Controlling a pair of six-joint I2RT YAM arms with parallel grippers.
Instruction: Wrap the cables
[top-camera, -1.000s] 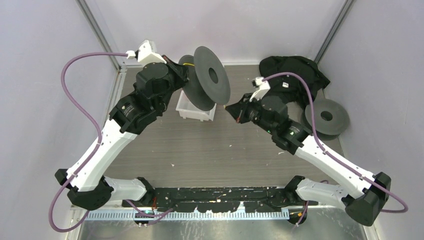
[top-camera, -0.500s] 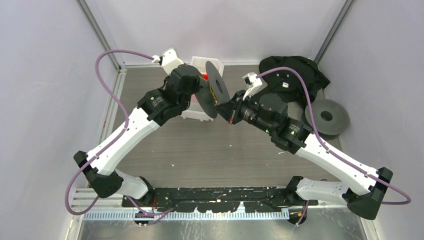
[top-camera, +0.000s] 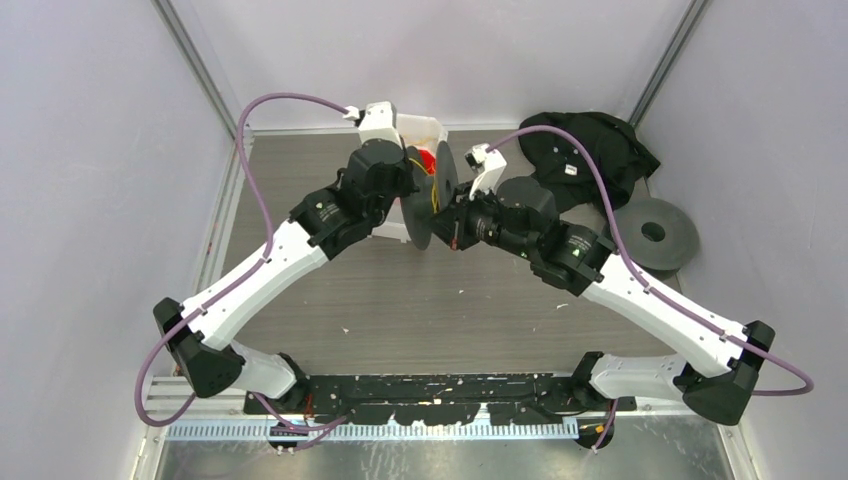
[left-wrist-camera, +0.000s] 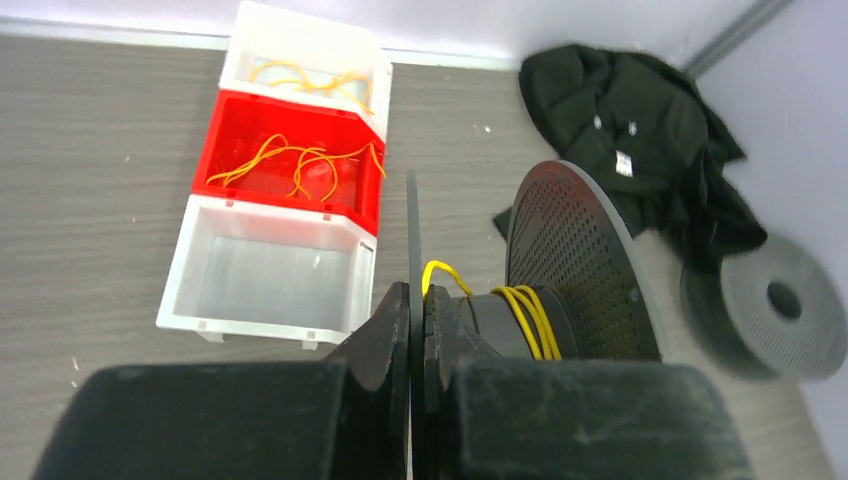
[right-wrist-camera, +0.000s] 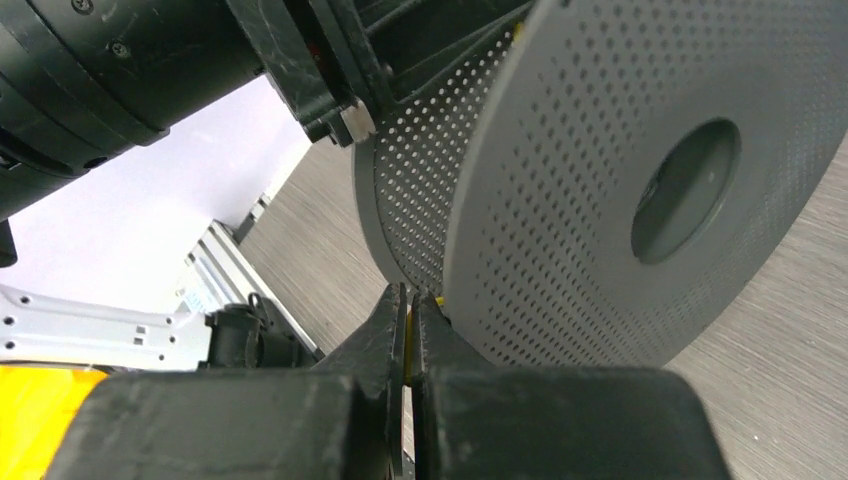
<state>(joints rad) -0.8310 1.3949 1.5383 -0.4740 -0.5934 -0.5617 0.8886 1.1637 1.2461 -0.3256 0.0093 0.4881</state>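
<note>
A dark grey spool (top-camera: 428, 195) hangs edge-on above the table, and my left gripper (left-wrist-camera: 417, 300) is shut on its thin near flange (left-wrist-camera: 411, 230). A yellow cable (left-wrist-camera: 532, 315) is wound in a few turns round the hub, with a small loop (left-wrist-camera: 443, 270) rising by my fingertip. My right gripper (right-wrist-camera: 411, 305) is shut on a strand of yellow cable (right-wrist-camera: 409, 345) just below the perforated flange (right-wrist-camera: 620, 180). From above, the right gripper (top-camera: 452, 222) sits right against the spool, opposite the left gripper (top-camera: 410, 200). More loose yellow cables (left-wrist-camera: 300, 165) lie in the red bin.
Three bins stand in a row behind the spool: a white one (left-wrist-camera: 305, 50) with cables, the red bin (left-wrist-camera: 215, 110), and an empty white one (left-wrist-camera: 190, 285). A black cloth (top-camera: 590, 150) lies at the back right, with a second grey spool (top-camera: 655, 233) flat beside it.
My left arm moved down and slightly right, turning the spool from a slant to nearly edge-on. The right gripper moved left up to the spool. Both grippers stayed shut.
</note>
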